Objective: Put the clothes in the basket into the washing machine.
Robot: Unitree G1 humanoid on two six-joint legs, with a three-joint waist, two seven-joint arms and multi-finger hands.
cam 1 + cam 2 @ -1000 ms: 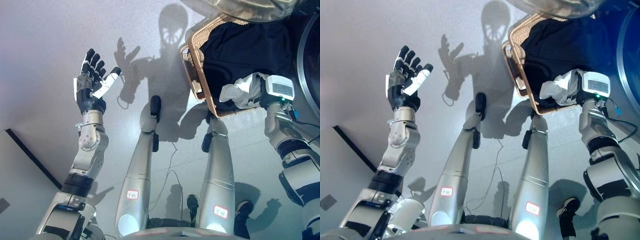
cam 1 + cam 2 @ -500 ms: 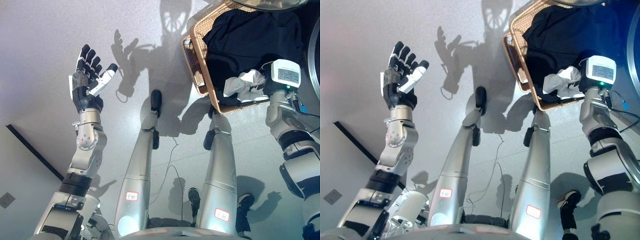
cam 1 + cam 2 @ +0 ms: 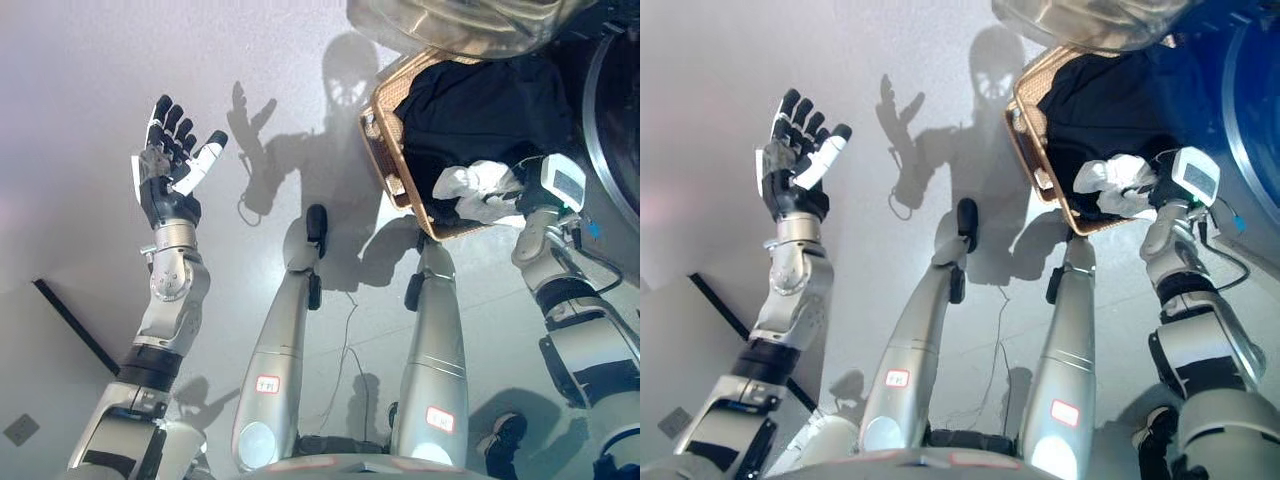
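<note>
A wicker basket stands on the floor at the upper right, holding dark clothes and a white cloth at its near rim. My right hand is at that rim, its dark fingers curled into the white cloth. The washing machine is at the right edge, just beyond the basket, with its round opening facing me. Its see-through door hangs open over the top of the basket. My left hand is raised over the bare floor at the left, open and empty.
The grey floor spreads out to the left of the basket. A dark strip crosses the floor at the lower left, with a small grey plate near it.
The view has shifted. My right hand stays on the white cloth at the basket's near rim, with the wrist turned a little. My left hand stays raised and open.
</note>
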